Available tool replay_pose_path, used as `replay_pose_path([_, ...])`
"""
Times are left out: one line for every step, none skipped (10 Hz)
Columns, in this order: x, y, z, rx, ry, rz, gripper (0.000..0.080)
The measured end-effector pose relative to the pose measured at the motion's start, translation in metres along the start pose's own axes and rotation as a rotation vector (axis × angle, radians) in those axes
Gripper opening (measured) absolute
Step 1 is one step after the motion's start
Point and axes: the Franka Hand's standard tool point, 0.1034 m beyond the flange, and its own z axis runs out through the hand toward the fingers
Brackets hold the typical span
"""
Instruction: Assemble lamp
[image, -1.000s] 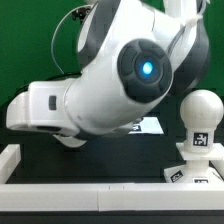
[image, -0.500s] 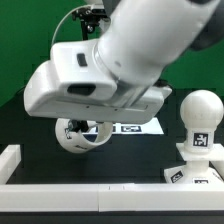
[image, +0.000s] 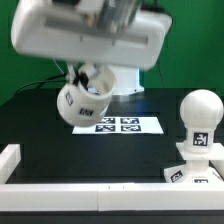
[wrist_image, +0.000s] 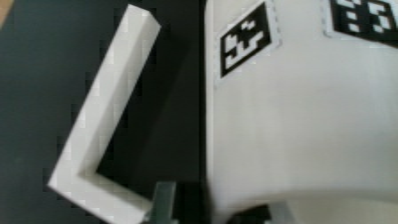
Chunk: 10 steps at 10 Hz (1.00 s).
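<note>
A robotics lab: green backdrop, black table, marker board.

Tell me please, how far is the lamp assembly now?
Done: the bulb stands upright on the base, at the exterior view's right. In hand: the gripper holds the shade tilted in the air above the marker board. Left: carrying the shade over and lowering it onto the bulb.

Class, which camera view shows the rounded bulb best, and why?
The exterior view: the bulb stands whole on the base, at that view's right. The wrist view shows only the shade, no bulb.
</note>
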Motion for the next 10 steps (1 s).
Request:
replay_pose_path([0.005, -0.002, -0.014, -0.016, 0.113, -0.005, 0.0042])
replay_pose_path([0.002, -0.002, -0.010, -0.014, 0.162, -0.004, 0.0042])
replay_pose_path([0.006, 0.001, -0.008, -0.021, 0.245, -0.002, 0.0042])
replay_pose_path([0.007, 0.002, -0.010, -0.029, 0.298, -0.004, 0.0042])
replay_pose_path([0.008, 0.003, -0.014, -0.029, 0.366, 0.000, 0.0042])
replay_pose_path([0.008, -0.001, -0.034, 0.010, 0.421, 0.033, 0.0042])
replay_pose_path([0.012, -0.005, -0.057, 0.015, 0.534, 0.060, 0.0042])
replay_pose_path([0.016, -0.017, -0.066, 0.008, 0.653, 0.088, 0.0042])
replay_pose_path([0.021, -0.033, -0.064, 0.008, 0.722, 0.120, 0.0042])
replay_pose_path([0.021, -0.030, -0.064, -0.024, 0.775, 0.095, 0.0042])
